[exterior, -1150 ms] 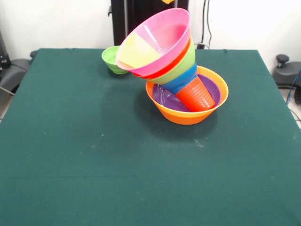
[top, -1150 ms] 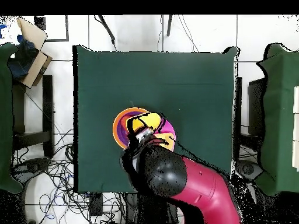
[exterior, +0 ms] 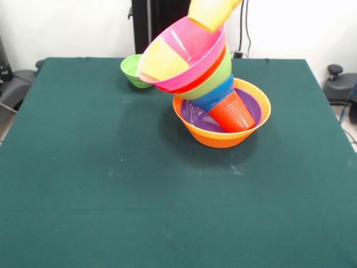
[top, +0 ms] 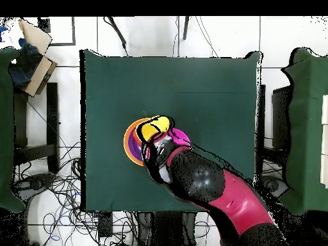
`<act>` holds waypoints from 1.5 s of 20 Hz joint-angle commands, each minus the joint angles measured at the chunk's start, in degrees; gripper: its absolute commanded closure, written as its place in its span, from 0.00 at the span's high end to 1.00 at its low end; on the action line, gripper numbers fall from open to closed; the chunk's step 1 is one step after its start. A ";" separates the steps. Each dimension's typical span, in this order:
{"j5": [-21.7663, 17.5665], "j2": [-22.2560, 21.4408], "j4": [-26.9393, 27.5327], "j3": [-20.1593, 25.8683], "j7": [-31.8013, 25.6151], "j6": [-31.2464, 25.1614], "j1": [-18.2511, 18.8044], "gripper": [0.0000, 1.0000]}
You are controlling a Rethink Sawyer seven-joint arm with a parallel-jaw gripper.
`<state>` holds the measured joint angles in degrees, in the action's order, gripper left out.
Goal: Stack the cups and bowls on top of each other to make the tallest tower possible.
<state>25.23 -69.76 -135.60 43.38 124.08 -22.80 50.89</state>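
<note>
The tower leans to the left in the front view. Its base is the large orange bowl [exterior: 223, 135], which holds the shallow purple bowl [exterior: 195, 118] and the red-orange cup [exterior: 233, 113]. On the cup sit the blue bowl [exterior: 221, 96], the medium green bowl [exterior: 217, 78], the red-orange bowl [exterior: 196, 84] and the large pink bowl [exterior: 192, 42], with a pale yellow cup [exterior: 162, 62] inside it. A second yellow cup [exterior: 212, 12] hangs tilted over the pink bowl's far rim. My gripper [top: 156, 142] holds it from above, visible at the arm's tip in the overhead view. The small green bowl [exterior: 133, 70] sits on the table behind the tower.
The black pedestal [exterior: 156, 22] stands just behind the tower. The red and black arm [top: 211, 189] covers part of the tower in the overhead view. Green-covered tables [top: 306, 128] flank the table, and a cardboard box [top: 35, 54] sits off its corner.
The yellow cup has come down into the front view above the pink bowl. In the overhead view the arm has stretched further over the tower. The tower has not moved.
</note>
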 commanded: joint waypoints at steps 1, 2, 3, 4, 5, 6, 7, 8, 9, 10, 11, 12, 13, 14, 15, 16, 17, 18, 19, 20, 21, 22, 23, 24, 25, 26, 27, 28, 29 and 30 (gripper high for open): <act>0.18 4.00 -5.38 17.08 -4.74 -1.13 4.48 0.00; -0.53 4.27 -5.41 17.44 -4.08 -0.85 4.71 0.00; -1.60 4.43 -5.06 17.22 -3.31 -0.92 4.62 0.00; -2.37 4.57 -4.77 16.62 -3.15 -1.13 4.37 0.00; -3.29 4.72 -4.30 15.55 -3.06 -1.43 3.92 0.00; -4.20 4.87 -3.82 14.47 -2.98 -1.72 3.46 0.00; -5.38 5.15 -3.31 12.83 -3.08 -2.00 2.80 0.00; -5.79 5.21 -3.04 12.31 -3.01 -2.20 2.58 0.00; -6.21 5.28 -2.78 11.80 -2.93 -2.40 2.37 0.00; -7.71 5.08 -2.00 9.52 -2.92 -3.79 1.49 0.00; -8.49 4.77 -1.78 8.51 -2.72 -4.75 1.16 0.00; -9.08 4.57 -1.59 8.05 -2.57 -5.31 1.06 0.00; -10.50 4.19 -1.09 6.78 -2.43 -6.03 0.67 0.00; -11.49 3.93 -0.71 5.98 -2.12 -6.50 0.40 0.00; -13.22 3.33 -0.07 4.48 -1.59 -6.99 -0.21 0.00; -13.75 3.11 -0.04 4.22 -1.32 -7.13 -0.25 0.00; -15.04 2.66 0.33 3.21 -0.80 -7.24 -0.71 0.00; -15.02 2.54 0.21 3.38 -0.53 -7.22 -0.72 0.00; -15.98 2.34 0.40 2.74 -0.16 -7.10 -1.02 0.00; -16.10 2.03 0.04 2.88 -0.17 -7.02 -0.73 0.00; -16.71 1.83 -0.18 2.53 -0.20 -6.93 -0.69 0.00; -17.45 2.07 -0.40 2.15 -0.25 -6.56 -0.55 0.00; -18.19 2.31 -0.61 1.77 -0.30 -6.20 -0.41 0.00; -18.99 2.79 -0.67 1.34 -0.38 -5.76 -0.26 0.00; -20.05 3.47 -1.04 0.32 0.07 -4.66 -0.38 0.00; -20.80 4.26 -0.92 -0.19 0.05 -4.15 -0.32 0.00; -21.04 4.34 -1.14 -0.28 0.13 -3.80 -0.20 0.00; -21.43 4.70 -1.52 -0.22 -0.13 -3.06 0.28 0.00; -21.67 5.02 -2.20 0.13 -0.39 -1.96 0.89 0.00; -22.01 5.28 -2.29 0.22 -0.63 -1.82 1.30 0.00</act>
<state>8.19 -68.24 -136.29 47.12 124.08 -23.90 52.63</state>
